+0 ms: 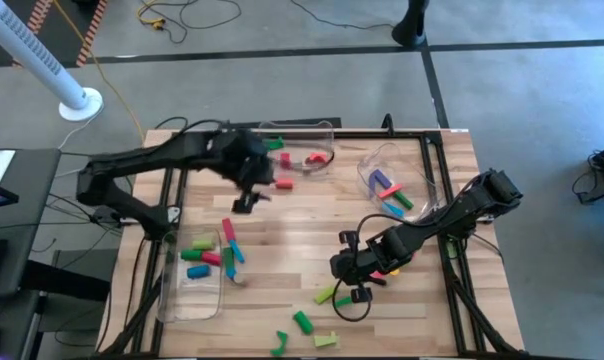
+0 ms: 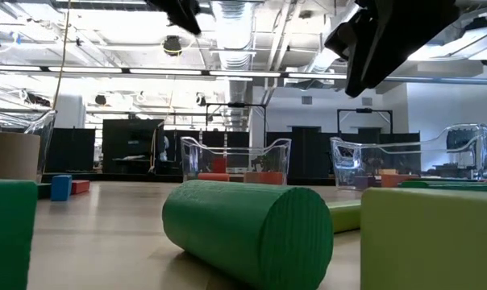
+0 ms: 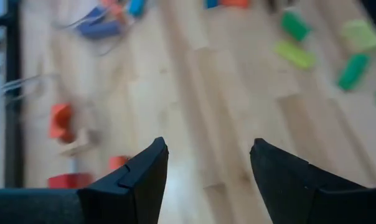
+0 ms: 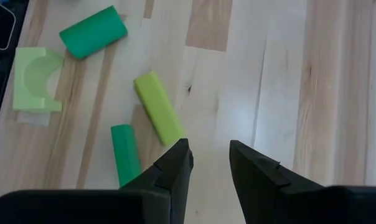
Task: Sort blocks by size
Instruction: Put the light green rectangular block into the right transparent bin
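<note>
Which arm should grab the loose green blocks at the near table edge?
Right. The right gripper hangs open and empty just beside the light green bar and dark green cylinder. The left gripper, also open, hovers near the far bin.

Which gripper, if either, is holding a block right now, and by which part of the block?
Neither. The left gripper is open with only bare table between its fingers. The right gripper hangs empty beside a light green bar, touching no block.

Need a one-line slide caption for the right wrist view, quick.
Right hand, open and empty, above the wooden table near a light green bar block and dark green cylinder block.
</note>
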Motion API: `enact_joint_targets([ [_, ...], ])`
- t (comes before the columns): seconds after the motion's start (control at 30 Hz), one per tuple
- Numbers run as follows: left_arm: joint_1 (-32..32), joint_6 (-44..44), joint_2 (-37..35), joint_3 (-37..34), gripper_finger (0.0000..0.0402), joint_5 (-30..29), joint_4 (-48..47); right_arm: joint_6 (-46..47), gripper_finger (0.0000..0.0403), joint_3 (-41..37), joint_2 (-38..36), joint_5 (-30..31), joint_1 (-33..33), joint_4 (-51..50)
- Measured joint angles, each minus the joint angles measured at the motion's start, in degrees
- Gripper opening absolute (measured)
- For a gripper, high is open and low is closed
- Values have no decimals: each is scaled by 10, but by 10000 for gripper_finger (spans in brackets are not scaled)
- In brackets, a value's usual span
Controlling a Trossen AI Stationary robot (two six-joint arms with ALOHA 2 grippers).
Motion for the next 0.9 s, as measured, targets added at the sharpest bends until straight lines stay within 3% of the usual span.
enact_joint_targets([
  [0.27,-131,-51,-48,0,217,-9,-19,-6,140,0,0,0,3,0],
  [0.47,-212,-76,-51,0,217,-47,-19,-6,140,0,0,0,2,0],
  [0.9,-299,-117,-47,0,217,-124,-18,-6,140,0,0,-2,4,0],
])
